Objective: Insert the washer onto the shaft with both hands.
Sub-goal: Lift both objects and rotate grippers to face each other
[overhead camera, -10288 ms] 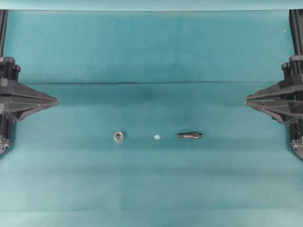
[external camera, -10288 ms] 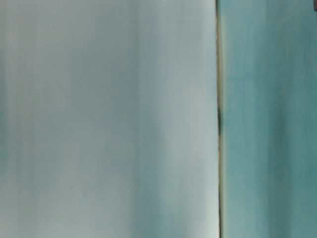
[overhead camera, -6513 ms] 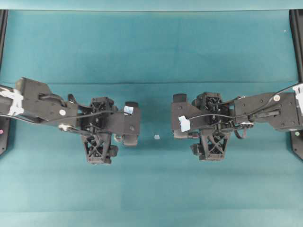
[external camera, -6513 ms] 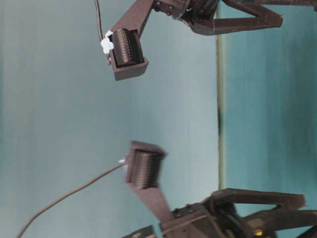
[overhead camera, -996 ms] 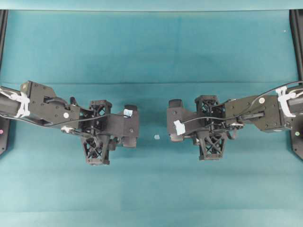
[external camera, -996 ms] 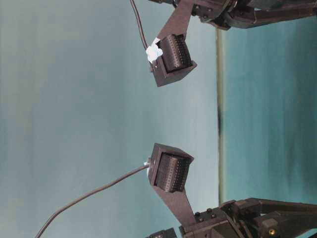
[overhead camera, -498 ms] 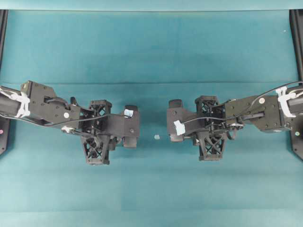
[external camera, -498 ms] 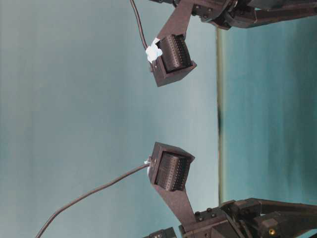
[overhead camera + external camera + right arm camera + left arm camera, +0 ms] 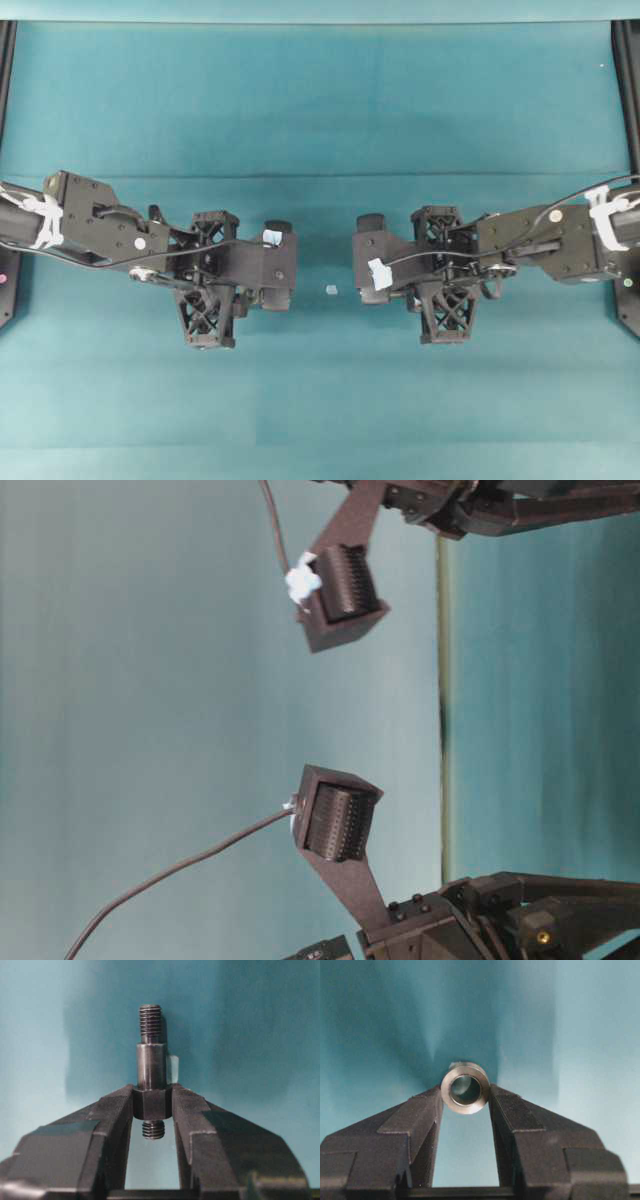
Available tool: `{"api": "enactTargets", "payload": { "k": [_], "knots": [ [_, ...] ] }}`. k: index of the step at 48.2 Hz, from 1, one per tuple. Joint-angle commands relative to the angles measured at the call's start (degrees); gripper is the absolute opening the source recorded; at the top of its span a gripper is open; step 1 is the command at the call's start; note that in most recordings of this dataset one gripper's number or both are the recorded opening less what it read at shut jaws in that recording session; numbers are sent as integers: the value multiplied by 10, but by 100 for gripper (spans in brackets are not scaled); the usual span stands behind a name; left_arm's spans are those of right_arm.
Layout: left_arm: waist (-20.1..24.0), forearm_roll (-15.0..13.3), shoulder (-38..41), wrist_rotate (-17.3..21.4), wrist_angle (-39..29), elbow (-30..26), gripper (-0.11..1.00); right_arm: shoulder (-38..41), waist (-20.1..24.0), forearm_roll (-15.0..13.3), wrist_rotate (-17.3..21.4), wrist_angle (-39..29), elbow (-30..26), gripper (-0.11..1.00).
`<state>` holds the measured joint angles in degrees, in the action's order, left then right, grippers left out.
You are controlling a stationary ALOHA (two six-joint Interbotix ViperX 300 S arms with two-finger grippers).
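In the left wrist view my left gripper (image 9: 465, 1092) is shut on the washer (image 9: 465, 1106), a silvery ring pinched at the fingertips with its hole facing the camera. In the right wrist view my right gripper (image 9: 152, 1102) is shut on the dark shaft (image 9: 151, 1067), gripping its thick hex step, with the threaded tip pointing away from the camera. In the overhead view the left gripper (image 9: 280, 265) and right gripper (image 9: 368, 262) face each other a short gap apart above the cloth. Both parts are hidden under the grippers there.
A tiny pale white-blue chip (image 9: 330, 290) lies on the teal cloth (image 9: 320, 400) between the two grippers. Black frame posts (image 9: 628, 60) stand at the far left and right edges. The table-level view shows both arms' dark housings (image 9: 335, 820).
The washer and shaft no longer lie on the cloth, and both arms have come in from the sides. In the last second both arms shifted only slightly.
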<state>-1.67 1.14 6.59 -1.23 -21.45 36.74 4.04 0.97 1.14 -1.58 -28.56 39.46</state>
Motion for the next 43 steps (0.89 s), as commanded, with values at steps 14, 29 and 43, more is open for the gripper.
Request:
{"api": "enactTargets", "payload": {
  "k": [14,29,43],
  "knots": [
    [-1,1,-18,2,4,-3,35,-15,3,4,6,6,0,1],
    [-1,0,-24,-1,3,-1,35,-23,3,5,7,11,1,1],
    [-4,1,-62,-2,41,21,35,-71,3,11,76,110,38,1]
  ]
}}
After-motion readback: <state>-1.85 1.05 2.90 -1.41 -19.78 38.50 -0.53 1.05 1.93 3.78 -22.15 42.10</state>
